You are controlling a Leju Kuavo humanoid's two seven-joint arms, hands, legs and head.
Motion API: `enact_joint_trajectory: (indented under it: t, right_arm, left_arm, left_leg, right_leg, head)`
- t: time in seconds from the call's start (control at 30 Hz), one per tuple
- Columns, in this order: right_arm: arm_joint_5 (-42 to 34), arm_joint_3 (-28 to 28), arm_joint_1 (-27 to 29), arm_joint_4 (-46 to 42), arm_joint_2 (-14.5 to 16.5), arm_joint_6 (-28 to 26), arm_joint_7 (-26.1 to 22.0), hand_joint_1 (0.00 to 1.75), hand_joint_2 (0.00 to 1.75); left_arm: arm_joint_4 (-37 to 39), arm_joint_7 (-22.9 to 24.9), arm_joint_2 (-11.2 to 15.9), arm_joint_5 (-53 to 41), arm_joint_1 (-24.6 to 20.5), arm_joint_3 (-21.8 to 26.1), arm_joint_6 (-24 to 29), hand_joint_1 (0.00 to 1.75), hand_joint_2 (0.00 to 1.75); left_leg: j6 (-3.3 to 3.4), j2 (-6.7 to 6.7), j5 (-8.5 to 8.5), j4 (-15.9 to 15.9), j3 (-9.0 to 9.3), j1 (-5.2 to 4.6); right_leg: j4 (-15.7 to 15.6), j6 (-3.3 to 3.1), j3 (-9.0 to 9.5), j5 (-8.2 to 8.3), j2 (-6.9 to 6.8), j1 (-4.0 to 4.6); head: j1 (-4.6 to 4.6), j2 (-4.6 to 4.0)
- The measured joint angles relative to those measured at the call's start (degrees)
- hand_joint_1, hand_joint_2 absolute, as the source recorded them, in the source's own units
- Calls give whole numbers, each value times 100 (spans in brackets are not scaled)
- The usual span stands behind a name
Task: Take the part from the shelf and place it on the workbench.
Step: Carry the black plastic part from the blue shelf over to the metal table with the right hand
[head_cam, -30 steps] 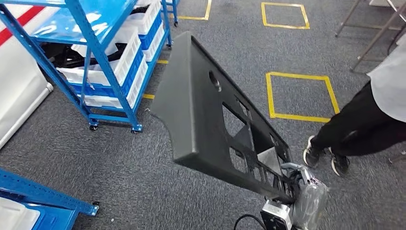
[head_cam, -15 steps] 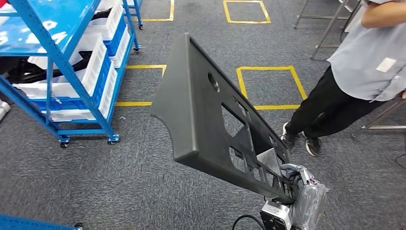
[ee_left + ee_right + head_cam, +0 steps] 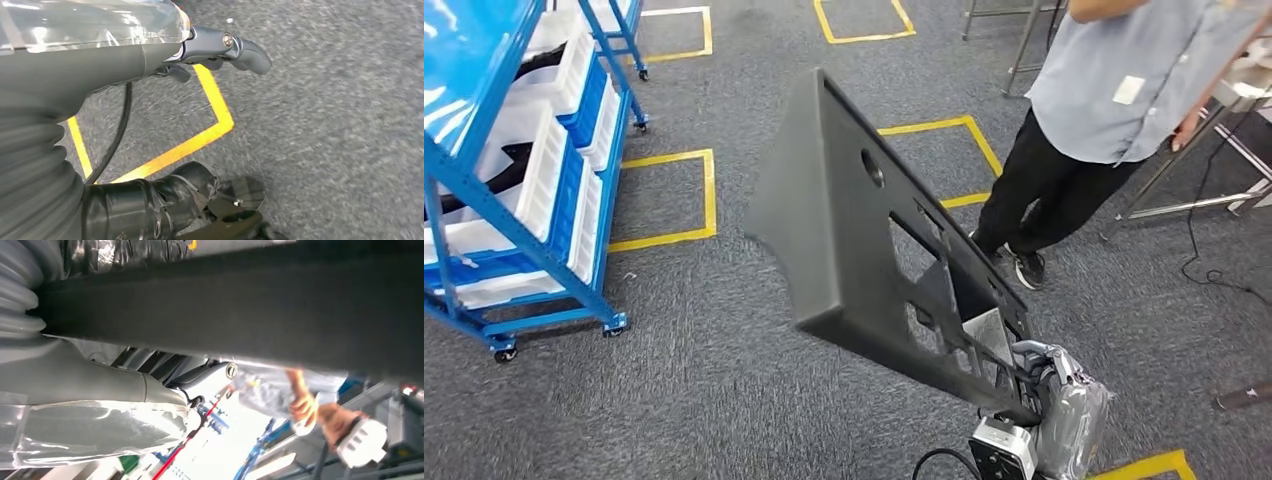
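I see the part (image 3: pixel 854 235), a large black matte plastic panel with a round hole and several rectangular cut-outs, held in the air over the grey carpet. It tilts up and away from me, its lower end gripped by my right hand (image 3: pixel 1036 368).

The part (image 3: pixel 874 260) hides only some of my right hand (image 3: pixel 1039 365) and its fingers' grip on it (the person (image 3: pixel 1104 110) and blue shelf (image 3: pixel 514 170) run off the edges).
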Motion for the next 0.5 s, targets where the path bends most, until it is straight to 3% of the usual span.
enact_joint_trajectory:
  t: [0.07,0.1,0.13,0.17,0.2,0.27,0.33,0.4,0.43,0.5]
  right_arm:
    - [-1,14,-50,37,0,1,27,171,175]
    - [-1,22,-67,59,0,2,42,171,175]
    - [-1,29,-79,81,-1,3,53,171,175]
    - [-1,36,-88,102,-1,4,58,171,175]
    - [-1,43,-95,120,-1,4,60,171,175]
    - [-1,54,-118,148,-1,4,60,171,175]
    - [-1,62,-140,166,-1,4,60,171,175]
    - [-1,66,-146,176,-1,4,60,171,175]
    - [-1,66,-144,179,-1,3,60,171,175]
    - [-1,66,-160,184,-1,2,60,171,175]
  left_arm:
    - [1,2,1,0,10,-1,-13,0,175]
    - [1,4,1,0,19,-1,-17,0,175]
    - [1,7,1,0,26,-1,-20,0,175]
    - [0,10,1,0,30,-1,-22,0,175]
    - [-1,11,2,0,30,0,-22,0,175]
    - [-1,13,5,0,28,0,-22,0,175]
    - [0,15,7,-1,12,-1,-24,0,175]
    - [1,16,3,-1,-5,-1,-25,0,175]
    - [1,16,2,0,-7,0,-25,0,175]
    - [0,15,-1,0,-3,1,-25,0,175]
  left_leg:
    - [-15,-207,-353,751,-357,9]
    - [-23,-229,-437,1057,-522,11]
    - [-29,-234,-406,1183,-612,15]
    - [-32,-241,-257,1079,-596,21]
    - [-32,-273,-28,770,-481,30]
    - [-21,-489,315,38,-188,56]
    - [13,-647,377,-272,-68,53]
    - [79,-572,393,-299,-56,43]
    - [118,-514,412,-322,-47,47]
    - [181,-382,448,-372,-37,64]
  right_leg:
    - [5,-28,-2,2,121,3]
    - [18,-31,-5,-1,197,4]
    - [33,-30,-8,-7,279,3]
    - [55,-22,-8,-15,364,-1]
    - [80,-7,-7,-28,447,-7]
    - [153,43,-23,-64,590,-13]
    - [195,111,-66,-75,698,-17]
    - [183,184,-101,-54,796,-31]
    - [204,212,-120,-67,762,-32]
    - [517,255,-276,-266,497,-21]
  head:
    - [-1,1]
    - [-1,1]
    - [-1,1]
    - [-1,1]
    - [-1,1]
    - [1,1]
    - [1,1]
    - [0,1]
    - [2,0]
    - [11,0]
